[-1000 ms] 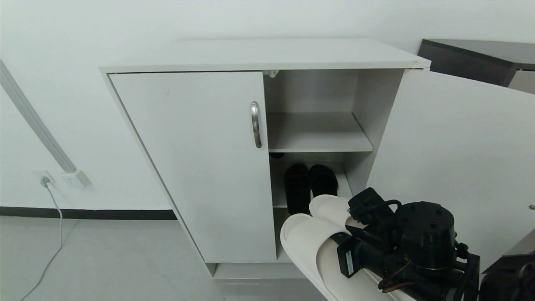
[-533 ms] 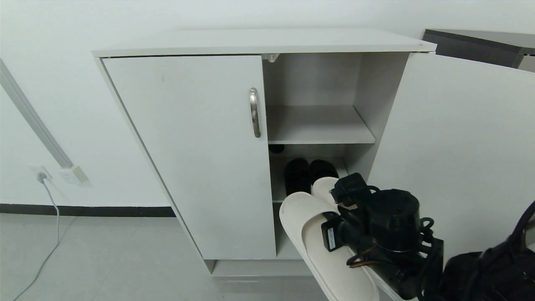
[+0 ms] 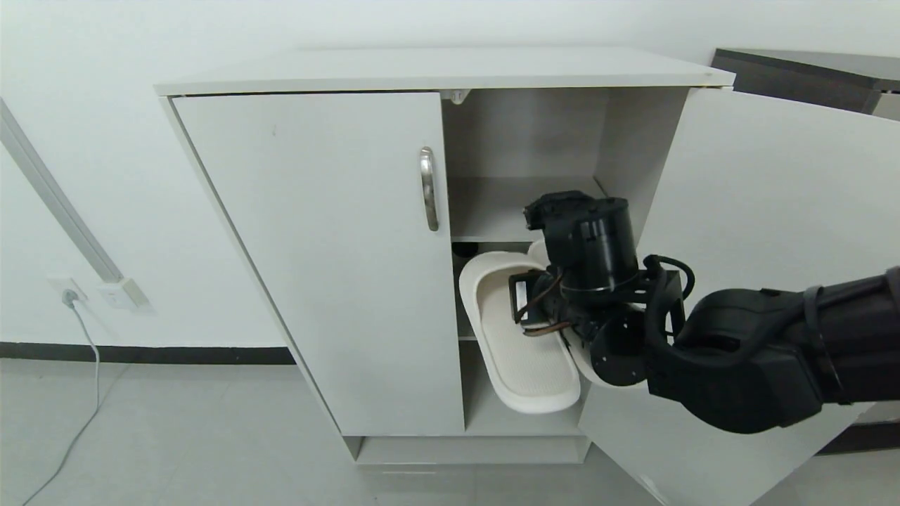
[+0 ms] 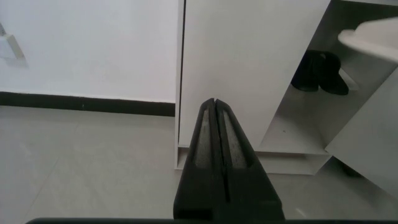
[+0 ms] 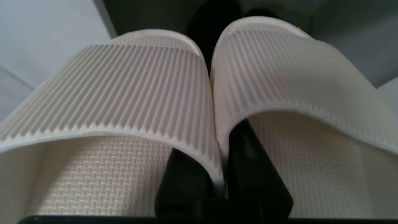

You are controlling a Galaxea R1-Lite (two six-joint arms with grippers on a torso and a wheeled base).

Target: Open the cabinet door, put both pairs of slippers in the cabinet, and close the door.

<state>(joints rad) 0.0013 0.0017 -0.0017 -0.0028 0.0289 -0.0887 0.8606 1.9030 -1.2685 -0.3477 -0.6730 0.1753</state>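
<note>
1. The right gripper (image 5: pixel 221 182) was clamped on the white slippers (image 3: pixel 518 334). Its fingers pinched the two inner walls together, just behind the ribbed straps. I judge it gripped there so that one closed hand could carry both slippers as a single piece.
2. The white slippers were in front of the open side of the cabinet (image 3: pixel 422 69), not yet inside. They were tilted, with the toes up and inward and the heels hanging lower at the front. This pose probably let them pass over the shelf edge.
3. The right door (image 3: pixel 763 211) stood wide open, beside the arm, which left room for the arm to enter. The left door (image 3: pixel 316 260) was shut, with its handle (image 3: pixel 427 199) next to the opening.
4. The black slippers (image 4: pixel 320 70) lay side by side on a lower shelf inside, toes toward the back. The white pair seemed aimed at the shelf above them.
5. The left gripper (image 4: pixel 214 146) had its fingers pressed together and held nothing. It hung low over the floor (image 4: pixel 81 168), in front of the closed door and apart from the opening, I think to keep out of the way.
6. Count: two white slippers and two black slippers, so two pairs. There were two doors, one open and one shut, and one handle in sight. There were two grippers, one loaded and one free.
</note>
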